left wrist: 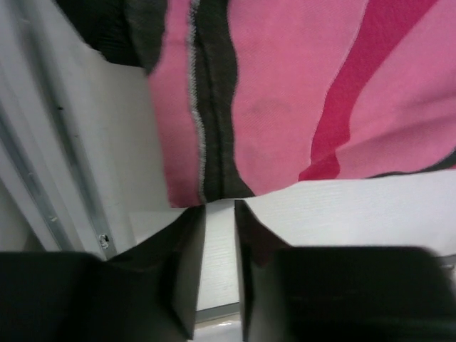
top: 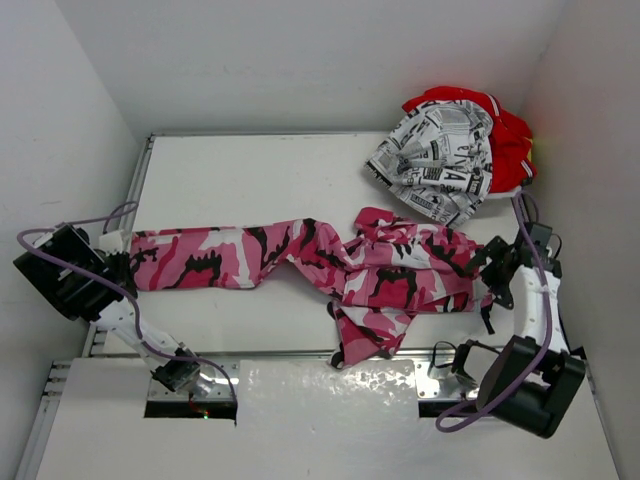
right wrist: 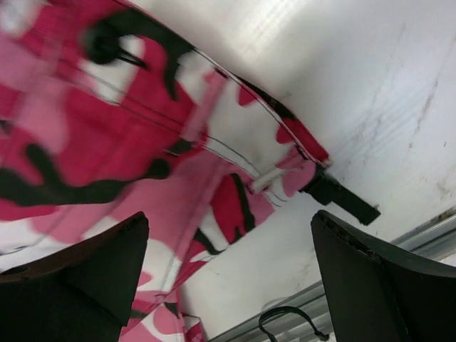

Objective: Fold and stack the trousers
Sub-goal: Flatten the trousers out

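Observation:
The camouflage trousers (top: 300, 255) lie spread across the table, one long leg reaching left and the bunched waist at the right. My left gripper (top: 122, 262) sits at that leg's cuff. In the left wrist view its jaws (left wrist: 219, 208) stand a narrow gap apart with bare table between them, and the cuff hem (left wrist: 206, 192) lies just past the tips. My right gripper (top: 488, 268) is wide open over the waistband corner (right wrist: 285, 142), holding nothing (right wrist: 228, 217). The newsprint trousers (top: 440, 160) lie crumpled on the red trousers (top: 512, 140) at the back right.
White walls close the table in on the left, back and right. A metal rail (top: 300, 353) runs along the near edge. A black strap (right wrist: 340, 201) sticks out from the waistband, and a black loop (right wrist: 285, 317) lies by the rail.

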`<state>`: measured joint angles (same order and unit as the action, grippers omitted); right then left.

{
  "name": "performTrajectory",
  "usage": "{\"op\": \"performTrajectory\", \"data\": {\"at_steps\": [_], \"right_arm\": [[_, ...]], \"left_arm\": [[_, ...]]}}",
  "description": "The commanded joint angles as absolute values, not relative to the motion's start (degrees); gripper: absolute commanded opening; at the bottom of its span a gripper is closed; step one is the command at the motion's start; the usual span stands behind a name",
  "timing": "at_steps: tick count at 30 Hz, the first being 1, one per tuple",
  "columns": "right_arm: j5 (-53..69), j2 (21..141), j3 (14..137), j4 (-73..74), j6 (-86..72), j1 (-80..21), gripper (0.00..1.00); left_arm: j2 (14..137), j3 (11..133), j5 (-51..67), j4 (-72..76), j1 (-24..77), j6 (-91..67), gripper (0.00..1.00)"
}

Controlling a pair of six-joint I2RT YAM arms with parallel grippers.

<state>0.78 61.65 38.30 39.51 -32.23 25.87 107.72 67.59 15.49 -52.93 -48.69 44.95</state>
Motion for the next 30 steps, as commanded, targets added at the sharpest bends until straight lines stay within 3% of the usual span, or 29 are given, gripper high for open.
{"op": "performTrajectory", "data": {"at_steps": [1, 2, 9, 12, 17, 18, 30], "right_arm": [[-2.54, 62.48, 34.73, 33.76, -35.95, 26.54, 0.9], [-2.81, 62.93, 32.54, 32.62, -35.86, 26.46, 0.89], [-4.94, 70.48, 25.32, 20.24, -34.28, 26.54, 0.86], [-1.59, 76.01, 25.4, 14.77, -35.07, 26.54, 0.74], [-5.97, 76.3, 26.36, 14.22, -32.79, 26.54, 0.17], [-6.76, 75.42, 26.89, 15.28, -32.44, 26.54, 0.0], [-17.13, 57.23, 39.62, 31.19, -35.59, 27.6, 0.0]], "left_arm": [[107.4, 65.48, 17.14, -53.09, -48.34, 47.19, 0.12], [107.23, 65.13, 17.05, -53.17, -48.43, 47.55, 0.0], [106.0, 70.48, 14.15, -56.95, -49.57, 50.62, 0.0], [106.26, 74.96, 12.57, -58.88, -50.18, 51.24, 0.0], [105.82, 79.01, 11.6, -61.34, -50.27, 52.47, 0.0], [105.56, 79.19, 11.43, -61.7, -50.36, 52.82, 0.0], [102.31, 82.25, 7.3, -68.1, -52.47, 58.0, 0.0]]}}
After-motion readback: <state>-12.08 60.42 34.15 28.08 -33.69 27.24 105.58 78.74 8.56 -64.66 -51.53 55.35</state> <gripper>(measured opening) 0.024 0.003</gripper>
